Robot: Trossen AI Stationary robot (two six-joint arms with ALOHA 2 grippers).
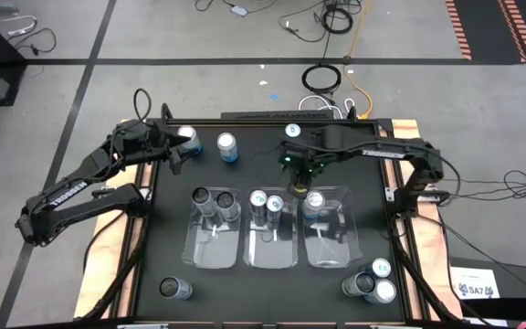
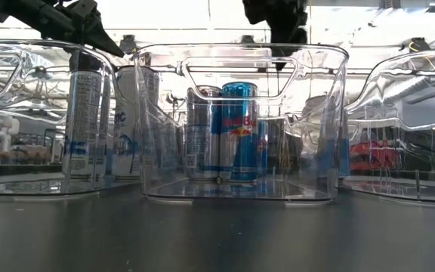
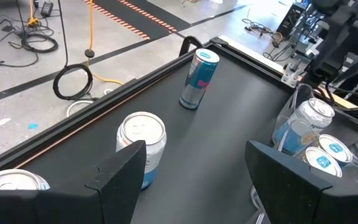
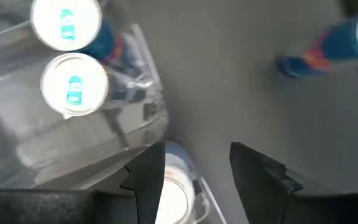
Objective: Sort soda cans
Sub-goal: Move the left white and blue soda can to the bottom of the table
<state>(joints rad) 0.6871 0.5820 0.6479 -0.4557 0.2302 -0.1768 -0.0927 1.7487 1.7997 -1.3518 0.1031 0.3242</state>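
Three clear bins stand side by side mid-table. The left bin [image 1: 213,247] holds two dark soda cans [image 1: 214,202]. Two blue-topped cans [image 1: 267,205] stand in the middle bin [image 1: 270,249], and one silver-white can [image 1: 314,202] in the right bin [image 1: 329,249]. My right gripper [image 1: 298,181] hangs open above the right bin's far end, pointing down, with the silver-white can [image 4: 176,190] below its fingers and apart from them. My left gripper [image 1: 177,153] stands open at the far left. A silver-white can [image 3: 140,144] stands upright just beyond one of its fingers.
Loose cans stand upright on the black table: a blue-and-white can [image 1: 227,146] and a blue can [image 1: 291,132] near the far edge, a dark can [image 1: 176,290] at the near left, three cans [image 1: 374,281] at the near right. The bins' clear walls [image 2: 240,121] rise about can-high.
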